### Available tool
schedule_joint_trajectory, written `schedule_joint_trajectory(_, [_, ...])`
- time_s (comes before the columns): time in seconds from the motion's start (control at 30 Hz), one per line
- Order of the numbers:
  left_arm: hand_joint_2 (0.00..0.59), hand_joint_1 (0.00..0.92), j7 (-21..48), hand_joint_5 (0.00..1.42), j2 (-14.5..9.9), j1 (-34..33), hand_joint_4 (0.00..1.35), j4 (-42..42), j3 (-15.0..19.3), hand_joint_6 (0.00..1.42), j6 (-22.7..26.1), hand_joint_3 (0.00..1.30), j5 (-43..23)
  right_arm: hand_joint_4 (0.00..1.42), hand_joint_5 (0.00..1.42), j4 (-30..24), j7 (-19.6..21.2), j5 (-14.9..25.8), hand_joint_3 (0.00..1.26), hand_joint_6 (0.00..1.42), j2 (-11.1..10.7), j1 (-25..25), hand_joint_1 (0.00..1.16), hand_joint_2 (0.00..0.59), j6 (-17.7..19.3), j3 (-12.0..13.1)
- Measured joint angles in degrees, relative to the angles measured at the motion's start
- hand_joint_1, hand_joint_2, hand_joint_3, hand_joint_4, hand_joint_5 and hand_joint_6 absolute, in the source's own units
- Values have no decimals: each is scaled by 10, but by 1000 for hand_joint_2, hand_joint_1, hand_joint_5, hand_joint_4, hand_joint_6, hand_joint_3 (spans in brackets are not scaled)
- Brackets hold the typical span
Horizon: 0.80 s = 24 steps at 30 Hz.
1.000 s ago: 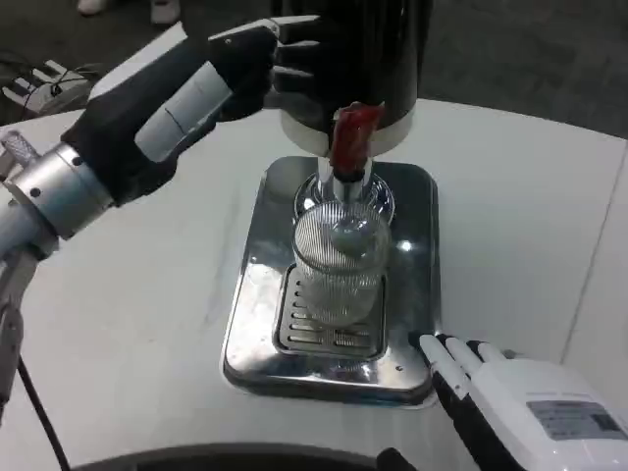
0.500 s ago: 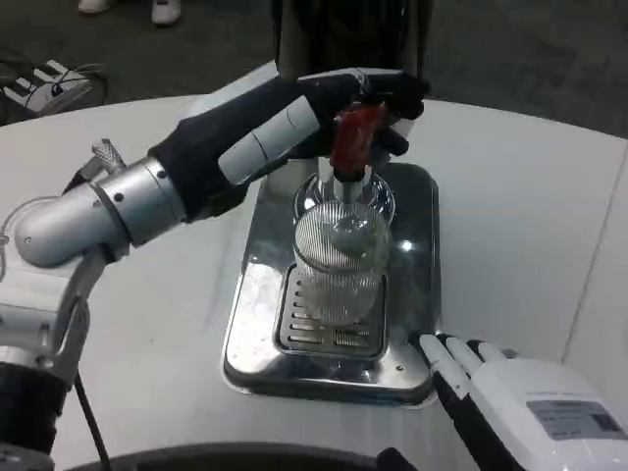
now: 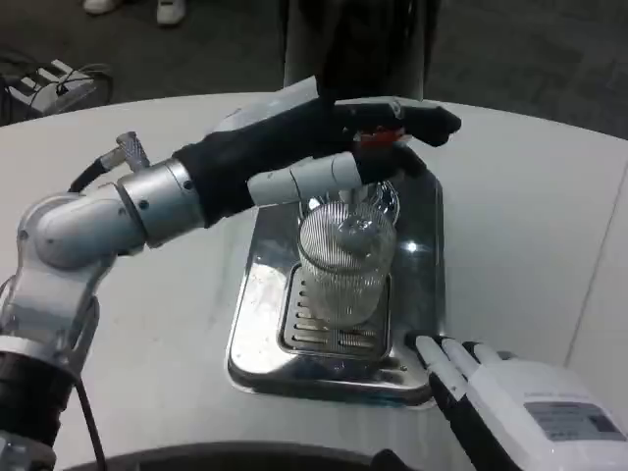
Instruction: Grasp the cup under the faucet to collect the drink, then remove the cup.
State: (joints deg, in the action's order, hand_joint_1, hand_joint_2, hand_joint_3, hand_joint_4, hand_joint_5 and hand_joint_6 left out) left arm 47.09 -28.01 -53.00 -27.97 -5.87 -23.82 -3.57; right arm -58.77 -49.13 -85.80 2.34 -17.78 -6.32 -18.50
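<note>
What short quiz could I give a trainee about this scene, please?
1. True or false: the ribbed glass cup stands on the drip tray grate.
2. Which hand reaches over the red tap lever? A) left B) right
3. Fill in: the right hand rests near the tray's front-right ____.

Key: 1 true; 2 A, the left hand; 3 corner.

The cup (image 3: pixel 345 265) looks like clear ribbed glass or plastic. Under it, the tray (image 3: pixel 257 324) is polished, mirror-bright metal with a slotted grate. Above the cup, the faucet handle (image 3: pixel 378 137) is glossy red plastic. The counter (image 3: pixel 147 334) is smooth matt white. The left forearm (image 3: pixel 93 221) is brushed silver metal.
</note>
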Motion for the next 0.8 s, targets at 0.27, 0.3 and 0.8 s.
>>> schedule_joint_trajectory(0.27, [13, 0, -10, 230, -15, -8, 151, -19, -16, 236, -67, 201, 36, 0, 0, 0, 8, 109, 0, 70, 1, -1, 290, 328, -64, 4])
schedule_joint_trajectory(0.3, [12, 0, -11, 228, -16, -8, 151, -21, -16, 234, -70, 201, 37, 0, 0, 0, 12, 120, 0, 83, 1, -1, 314, 309, -74, 4])
schedule_joint_trajectory(0.8, [0, 0, -47, 190, -24, -7, 128, -28, -19, 212, -101, 191, 53, 0, 75, 78, 310, 322, 0, 174, 3, 1, 555, 230, -180, 16])
